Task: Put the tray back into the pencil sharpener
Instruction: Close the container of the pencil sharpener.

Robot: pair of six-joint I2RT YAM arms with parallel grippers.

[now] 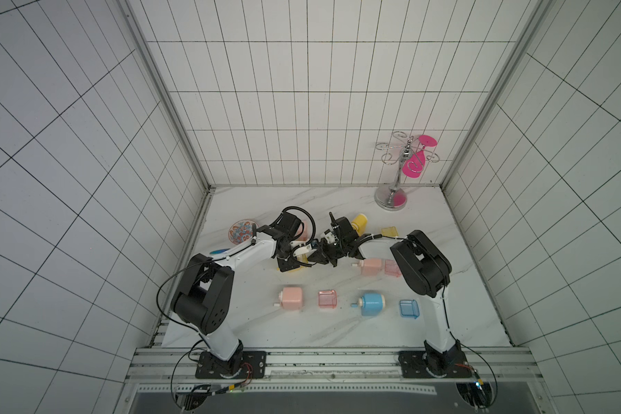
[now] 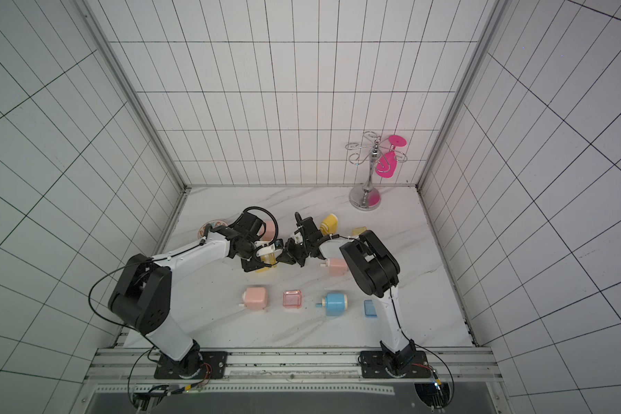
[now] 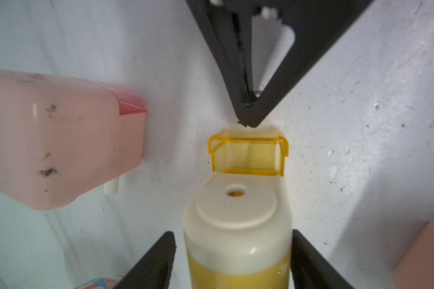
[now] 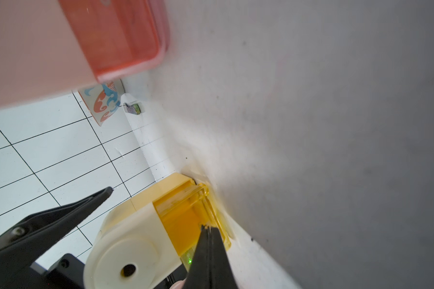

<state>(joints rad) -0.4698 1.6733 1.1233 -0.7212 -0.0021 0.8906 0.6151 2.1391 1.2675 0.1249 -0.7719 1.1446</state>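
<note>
**Tray (image 3: 248, 155) part in, R claw (image 3: 247, 121) at its lip**

Tray sits near desk (image 1: 266, 333) centre, a bit toward left edge. It's partly inside yellow sharpener (image 3: 236, 225), lip end sticking out. L claw (image 3: 232, 232) looks clamped on sharpener. R claw's jaws are together, tip against tray lip.

Risks:
- Tip rests on a thin edge, so it may skid off.
- Off-axis push could cock tray & jam it.
- Hard push could slide sharpener in the grip, or into pink sharpener (image 3: 60, 137) just beside.

Long axis follows the slot, approx parallel to near edge. Lip points at R claw.
</note>
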